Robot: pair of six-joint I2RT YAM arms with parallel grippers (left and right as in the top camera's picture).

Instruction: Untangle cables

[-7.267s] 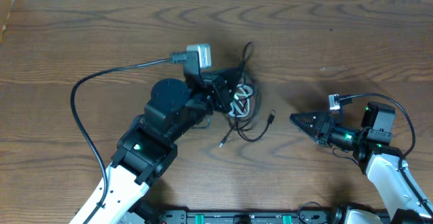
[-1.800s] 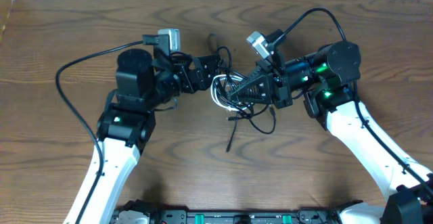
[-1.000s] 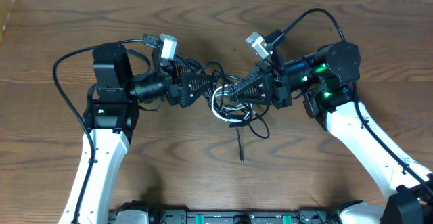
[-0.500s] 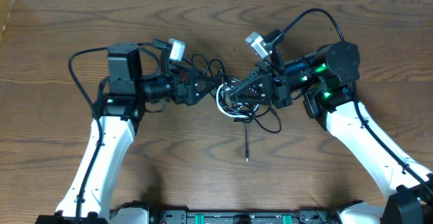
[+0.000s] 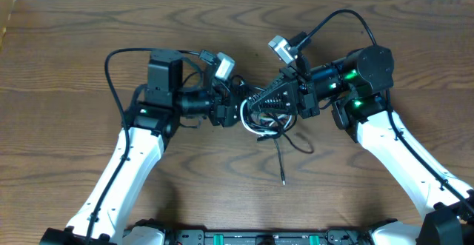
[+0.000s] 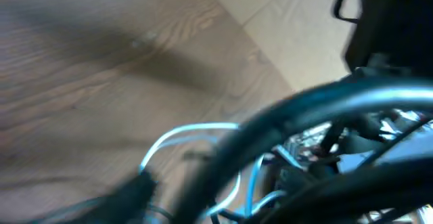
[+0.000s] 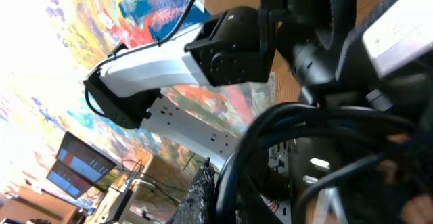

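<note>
my two hands meet over the middle of the wooden tabletop [image 5: 74, 38], and the cables [image 5: 261, 123] are bunched right between them, a small knot of black and white loops. my right hand [image 5: 252, 109] reaches in from the right, pointing left, with its fingers pressed fully together; their tips reach over to the upper left side of the knot and appear to pinch the cables there. my left hand [image 5: 235, 112] comes in from the left and is just against the left side of the same knot, facing the right hand so closely that the two nearly touch. from above its fingers are lost among the loops, and its own camera is blurred, so i cannot tell how far apart they stand or whether they have hold of anything. that close view shows only a thin white cord [image 6: 196, 130] curling over the wood and a smeared black cord [image 6: 291, 112] crossing in front of the lens. from my right wrist, thick-looking black loops fill the near view, with the white shell of my left arm [image 7: 155, 72] beyond them. one loose black strand trails down from the knot toward me, well clear of both hands, ending in a small plug [image 5: 282, 180].
</note>
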